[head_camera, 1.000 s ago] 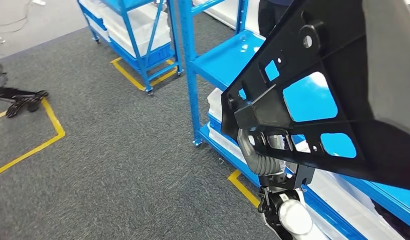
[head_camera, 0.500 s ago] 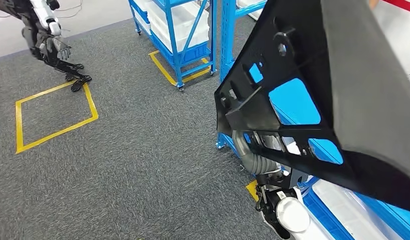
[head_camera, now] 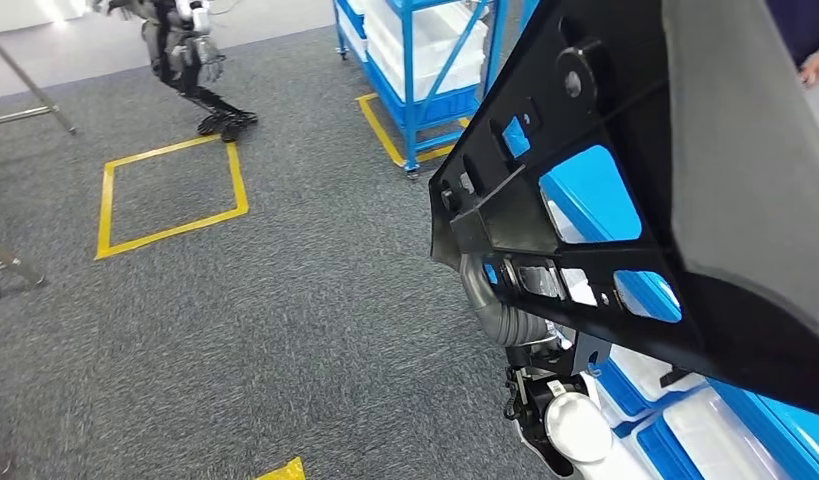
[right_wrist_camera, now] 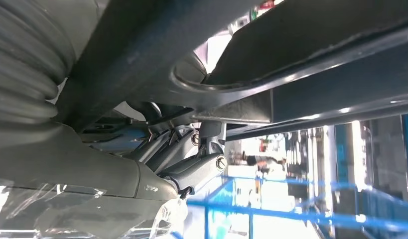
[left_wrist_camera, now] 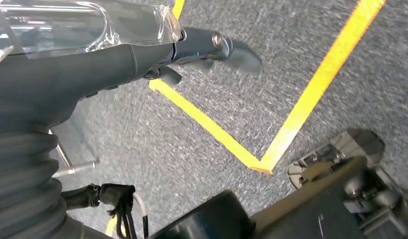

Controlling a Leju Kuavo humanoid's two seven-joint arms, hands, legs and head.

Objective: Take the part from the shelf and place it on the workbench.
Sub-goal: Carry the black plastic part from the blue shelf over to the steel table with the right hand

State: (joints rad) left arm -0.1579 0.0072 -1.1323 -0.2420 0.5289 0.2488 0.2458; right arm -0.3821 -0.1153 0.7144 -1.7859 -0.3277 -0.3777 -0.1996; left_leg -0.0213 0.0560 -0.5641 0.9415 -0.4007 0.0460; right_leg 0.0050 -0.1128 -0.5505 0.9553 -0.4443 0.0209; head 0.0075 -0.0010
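The right hand [right_wrist_camera: 157,179] carries the black part [head_camera: 625,200] close beside the blue shelf [head_camera: 425,60] — a swing could clip it — finger closure unclear, left hand [left_wrist_camera: 192,50] likewise.

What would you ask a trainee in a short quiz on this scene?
1. True or false: the black part is lying on the floor.
2. The yellow tape square is stuck on: A) grey carpet, B) white tiles, C) wooden boards.
3. Fill in: the shelf seen through the part's cut-outs is coloured ____.

Key
1. False. The right robot hand holds it up from beneath, close to the head camera.
2. A.
3. Blue.
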